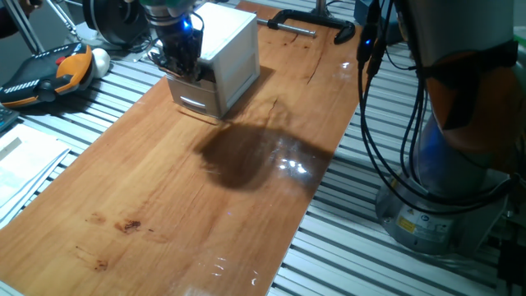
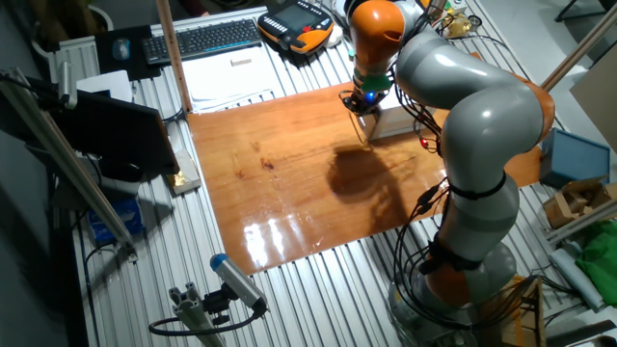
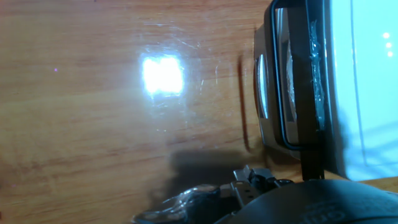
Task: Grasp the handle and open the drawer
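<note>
The gripper (image 1: 182, 59) sits right at the front of the small white cabinet (image 1: 233, 51), at the far left end of the wooden board (image 1: 189, 205). In one fixed view its dark fingers press up against the upper drawer (image 1: 207, 76), and the blue light on the hand glows just above. The handle (image 3: 309, 93) shows best in the hand view: a dark bar running across the drawer's front, with the white cabinet body to its right. Whether the fingers are closed on that bar I cannot tell; the fixed views hide the tips behind the hand, and the hand view shows only part of the gripper's body along the bottom edge.

Below the upper drawer, the second drawer's pale silvery handle (image 1: 192, 104) is in plain sight, untouched. From the other fixed view, the grey and orange arm (image 2: 463, 106) arches over from the right, down to the cabinet (image 2: 397, 122). A black clamp (image 1: 308, 20) lies at the board's far edge, and a teach pendant (image 1: 45, 70) rests off to the left.
</note>
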